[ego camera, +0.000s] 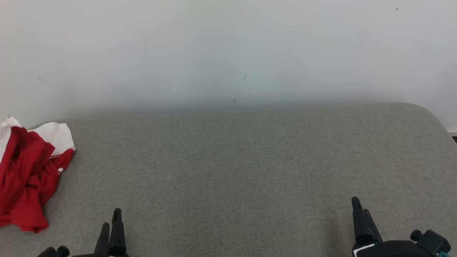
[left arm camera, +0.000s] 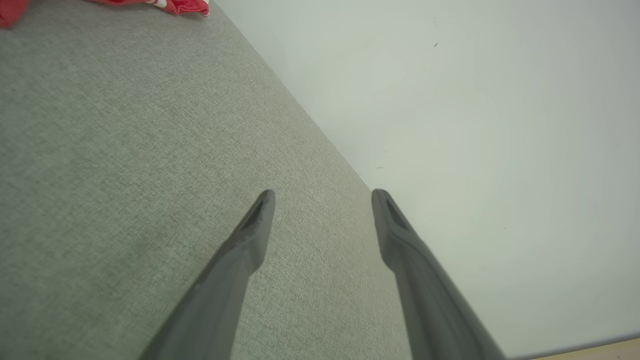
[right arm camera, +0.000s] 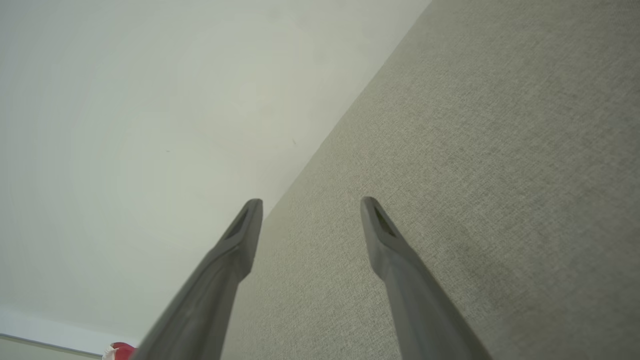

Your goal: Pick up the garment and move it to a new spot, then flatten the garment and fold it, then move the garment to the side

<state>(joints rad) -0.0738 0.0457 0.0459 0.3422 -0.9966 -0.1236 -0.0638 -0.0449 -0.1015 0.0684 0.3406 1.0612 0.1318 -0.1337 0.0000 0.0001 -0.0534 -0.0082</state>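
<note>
Spread, empty dark two-finger left gripper (left arm camera: 322, 192) and right gripper (right arm camera: 310, 201): send left to crumpled red-and-white cloth garment (ego camera: 28, 175) on grey woven surface (ego camera: 228, 160), pinch thick fold.

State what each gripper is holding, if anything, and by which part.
Nothing is held. The left gripper and right gripper are open and empty; the red-and-white garment lies crumpled on the grey surface, untouched.

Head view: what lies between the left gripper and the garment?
Just bare grey upholstery separates the left gripper from the crumpled red-and-white garment, as the head view shows.
</note>
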